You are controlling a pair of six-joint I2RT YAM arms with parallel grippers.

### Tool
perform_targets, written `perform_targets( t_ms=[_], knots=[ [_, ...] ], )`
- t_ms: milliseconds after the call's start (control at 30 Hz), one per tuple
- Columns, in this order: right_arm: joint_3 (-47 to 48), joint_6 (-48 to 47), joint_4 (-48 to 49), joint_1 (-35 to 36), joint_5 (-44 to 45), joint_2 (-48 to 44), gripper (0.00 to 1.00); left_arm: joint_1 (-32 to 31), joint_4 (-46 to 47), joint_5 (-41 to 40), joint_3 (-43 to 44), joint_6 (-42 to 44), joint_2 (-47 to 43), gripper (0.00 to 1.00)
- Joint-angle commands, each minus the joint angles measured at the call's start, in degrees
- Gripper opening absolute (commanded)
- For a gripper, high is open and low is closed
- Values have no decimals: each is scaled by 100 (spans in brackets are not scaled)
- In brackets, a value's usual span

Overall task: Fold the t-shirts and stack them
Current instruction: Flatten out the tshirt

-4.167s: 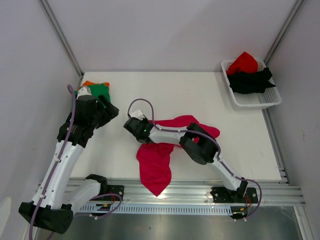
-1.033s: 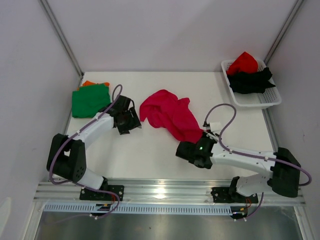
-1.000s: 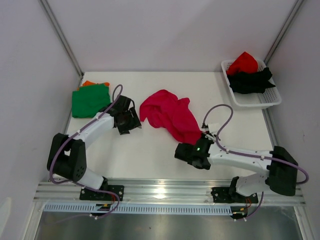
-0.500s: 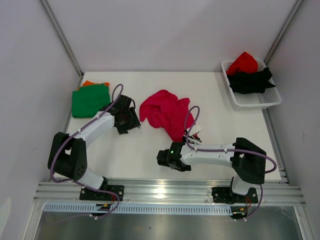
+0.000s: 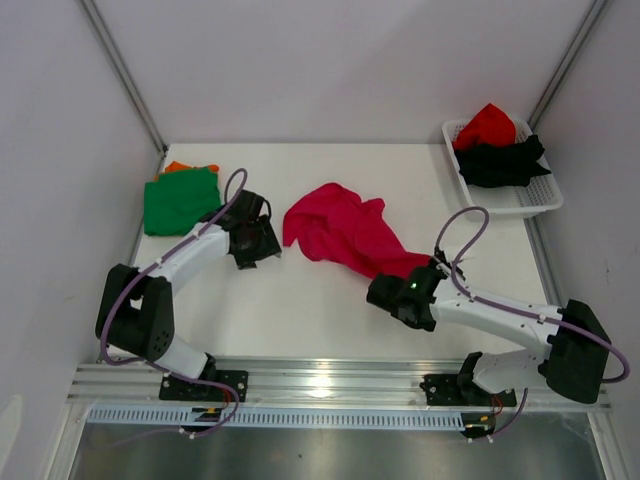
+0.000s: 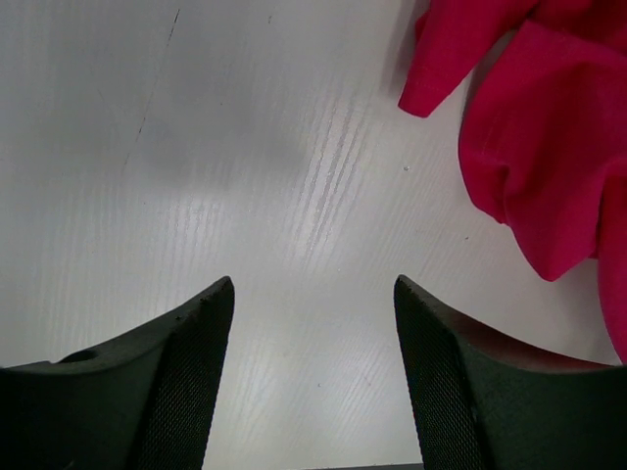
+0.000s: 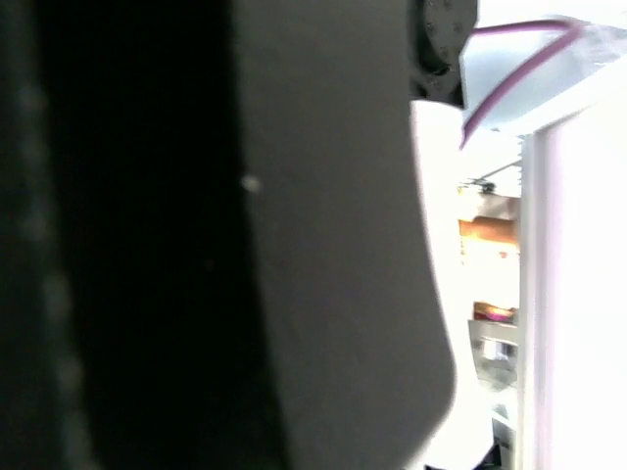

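Your left gripper (image 6: 313, 294) stands wide, jaws apart over bare table (image 5: 300, 300), just left of the crumpled magenta-pink shirt (image 5: 345, 232). Its wrist view catches a sleeve hem and a rounded fold of that shirt beyond one fingertip, apart from it. Your right gripper (image 5: 383, 292) is closed and sits just beside the near-right tail of the magenta-pink shirt. Its own camera gives mostly dark blur, so you cannot tell whether it pinches cloth. The magenta-pink shirt lies bunched and unfolded, its outline ragged, with one tongue of cloth running toward the right arm. Well to its left, past the left gripper, a green shirt (image 5: 181, 202) lies folded flat and square. The edge of an orange shirt (image 5: 178, 167) shows from under its far side, and both sit close to the table's left edge. Well to the far right of the magenta-pink shirt, a white basket (image 5: 515, 205) sits against the table's right edge. It holds a red shirt (image 5: 486, 125) heaped at its far end and a black shirt (image 5: 500, 160) on the nearer side. Your open room is the white surface nearer you than the magenta-pink shirt, between the two grippers and down to the metal rail (image 5: 330, 380). A narrower band lies beyond the shirt, up to the table's far edge, and bare table also runs rightward from the shirt to the basket.
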Motion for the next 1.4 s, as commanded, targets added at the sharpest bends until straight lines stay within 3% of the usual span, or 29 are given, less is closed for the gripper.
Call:
perform_targets(
  t_ms=[0,200,267,300,400,533,667,800,900,1000,1100,1200,1267,1300,1367],
  knots=[
    [-39,4167,-1070,-397,870,-223,0,-84,2,-60,171,36,-21,69],
    [-65,4107,-1070,-1407,1427,-1057,4,-84,54,-60,21,45,-65,69],
    [-144,3923,-1061,-1610,1681,-1365,31,-84,98,-16,12,45,-74,69],
    [-188,3870,-1070,-1628,1786,-1444,55,-93,116,2,4,45,-74,69],
    [-250,3317,-974,-1611,2094,-1700,66,-102,151,37,-14,62,-39,69],
    [13,1798,-588,-1103,2410,-1770,71,-128,177,63,-5,62,14,69],
    [241,1286,-622,-136,2824,-1639,72,-154,169,90,12,62,84,69],
    [602,374,-307,628,2045,-1122,72,-172,169,90,56,45,110,69],
    [542,-804,876,815,1263,-761,72,-198,151,90,117,36,102,69],
    [296,-2165,2157,807,848,-523,72,-242,89,55,162,36,93,69],
    [356,-3511,2734,385,408,82,70,-260,63,19,144,19,49,69],
    [785,-4270,2344,-28,153,1092,69,-278,19,-33,135,27,5,69],
    [1488,-4130,1772,-125,222,1994,69,-269,2,-103,109,27,-39,69],
    [1760,-3903,882,-134,292,2313,70,-278,2,-112,109,27,-47,69],
    [2542,-3524,-19,-152,529,3259,70,-278,-16,-95,135,36,-39,69]
  ],
)
